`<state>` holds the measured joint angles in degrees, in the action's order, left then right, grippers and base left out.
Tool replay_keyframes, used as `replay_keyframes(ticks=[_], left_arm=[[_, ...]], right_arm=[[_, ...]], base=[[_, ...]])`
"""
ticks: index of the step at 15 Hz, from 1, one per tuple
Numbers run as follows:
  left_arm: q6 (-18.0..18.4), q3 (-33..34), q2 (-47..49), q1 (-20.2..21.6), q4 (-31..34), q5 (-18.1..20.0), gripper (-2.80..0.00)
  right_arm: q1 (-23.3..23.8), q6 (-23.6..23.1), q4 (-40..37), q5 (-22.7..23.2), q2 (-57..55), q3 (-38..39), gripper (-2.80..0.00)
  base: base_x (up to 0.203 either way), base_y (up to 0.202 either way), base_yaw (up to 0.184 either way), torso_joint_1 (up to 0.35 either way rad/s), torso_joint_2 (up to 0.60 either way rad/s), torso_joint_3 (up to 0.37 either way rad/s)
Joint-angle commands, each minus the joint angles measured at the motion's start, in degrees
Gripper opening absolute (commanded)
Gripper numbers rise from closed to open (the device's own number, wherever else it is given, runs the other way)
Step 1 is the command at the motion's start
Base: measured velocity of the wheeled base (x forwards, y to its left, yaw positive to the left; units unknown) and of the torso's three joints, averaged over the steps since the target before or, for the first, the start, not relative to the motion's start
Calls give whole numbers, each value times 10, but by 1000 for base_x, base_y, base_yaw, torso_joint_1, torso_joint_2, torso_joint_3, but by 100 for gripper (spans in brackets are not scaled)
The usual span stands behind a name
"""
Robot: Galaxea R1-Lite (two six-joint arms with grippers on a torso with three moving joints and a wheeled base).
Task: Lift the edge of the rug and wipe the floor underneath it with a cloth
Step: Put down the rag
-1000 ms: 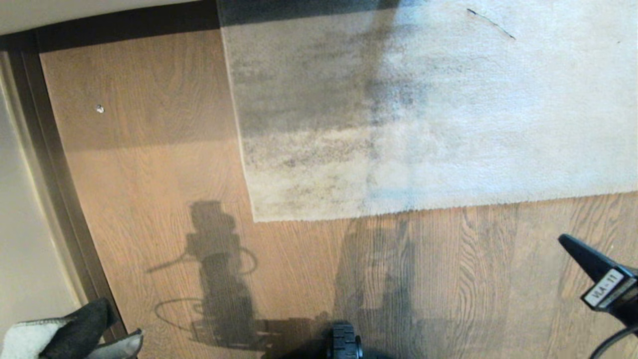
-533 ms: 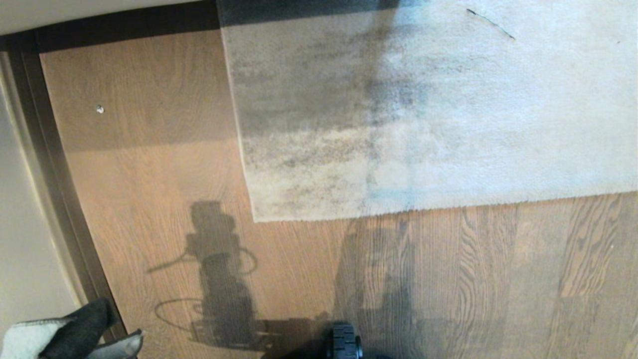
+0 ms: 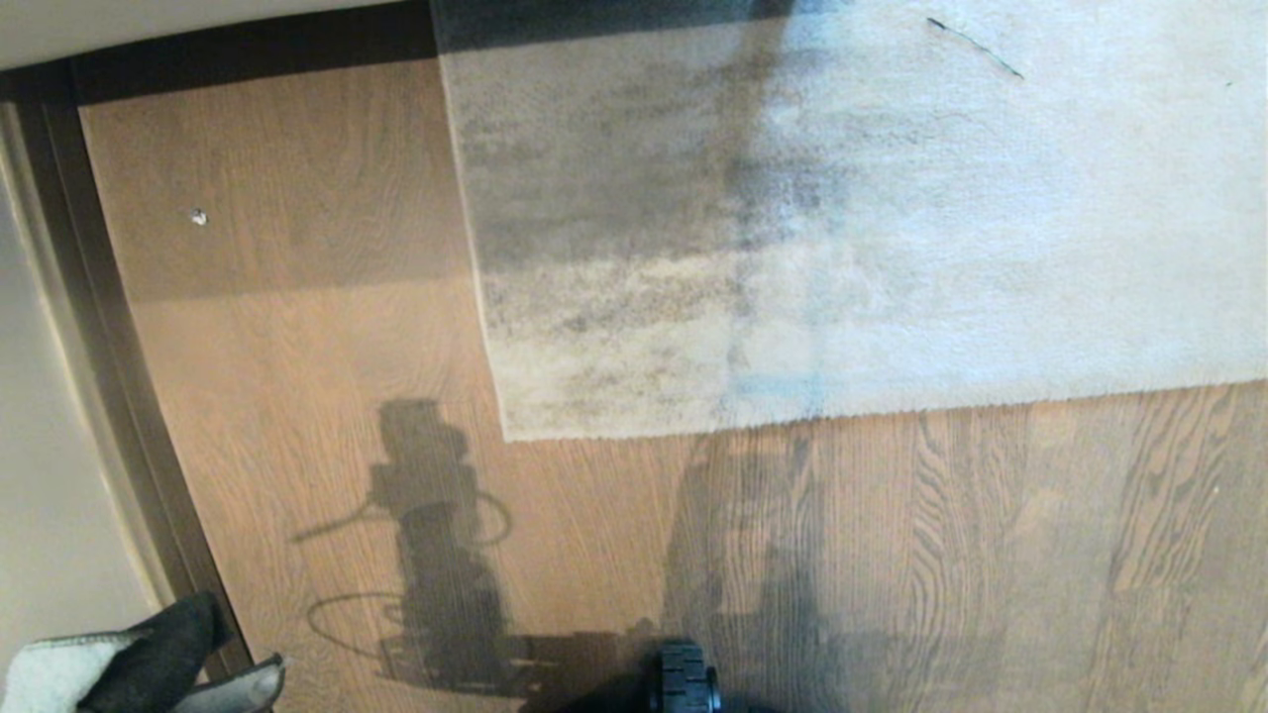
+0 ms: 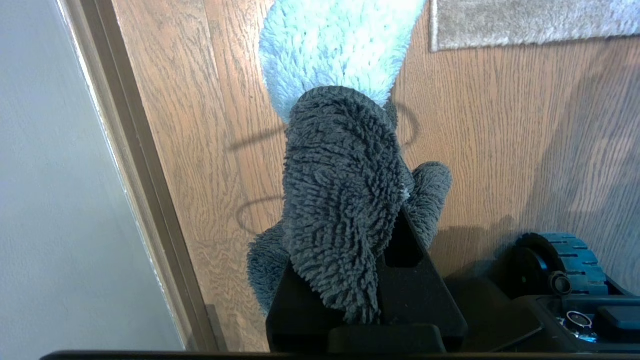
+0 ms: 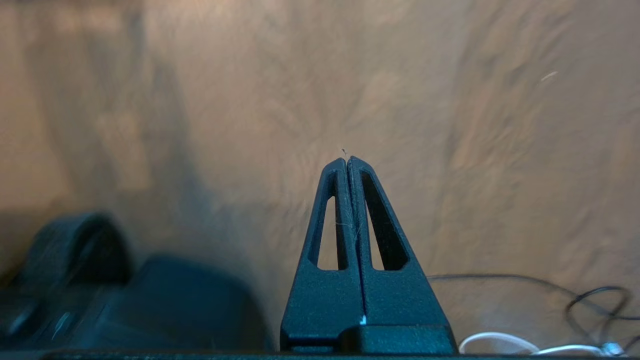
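The rug is the landmark: a large, light grey, short-pile rectangle lying flat, with a straight rug edge and a square corner nearest the robot. A thin dark thread lies on its pile far from that corner. All round it runs the floor, light brown wood planks with dark wavy grain, crossed by the robot's shadow just off the rug's corner. A small pale speck sits on the planks well to the left of the rug, and beyond that a dark brown skirting strip borders a pale wall.

The left pincer hangs over the floor near the skirting, well apart from the rug's corner. Its black wedge-shaped fingers are nearly closed, clamped on the cloth, a shaggy, looped-pile rag, dark grey where it drapes over the fingers and pale whitish where it sticks out beyond them.

The right pincer is over bare planks; its two slotted black fingers are pressed together, gripping nothing. A black wheel of the base shows on the robot's side of the rug edge, and thin cables lie on the floor near the right pincer.
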<state>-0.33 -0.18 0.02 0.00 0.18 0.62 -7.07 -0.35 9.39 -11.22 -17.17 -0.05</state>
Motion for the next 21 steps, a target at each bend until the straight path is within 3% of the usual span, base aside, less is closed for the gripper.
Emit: replay_keyframes(ticks=[1, 4, 9, 16, 21], left_arm=[[0, 0, 0, 0, 0, 0, -280], [0, 0, 0, 0, 0, 0, -280], [0, 0, 0, 0, 0, 0, -280], [0, 0, 0, -1, 0, 0, -280], [0, 0, 0, 0, 0, 0, -280]], right_arm=[[0, 4, -14, 38, 9, 0, -280], [0, -9, -26, 81, 9, 0, -280], [0, -7, -99, 84, 9, 0, -280], [0, -26, -99, 98, 10, 0, -280], [0, -1, -98, 100, 9, 0, -280]], base=[[0, 0, 0, 0, 0, 0], [0, 0, 0, 0, 0, 0], [0, 0, 0, 0, 0, 0], [0, 0, 0, 0, 0, 0], [0, 0, 0, 0, 0, 0]])
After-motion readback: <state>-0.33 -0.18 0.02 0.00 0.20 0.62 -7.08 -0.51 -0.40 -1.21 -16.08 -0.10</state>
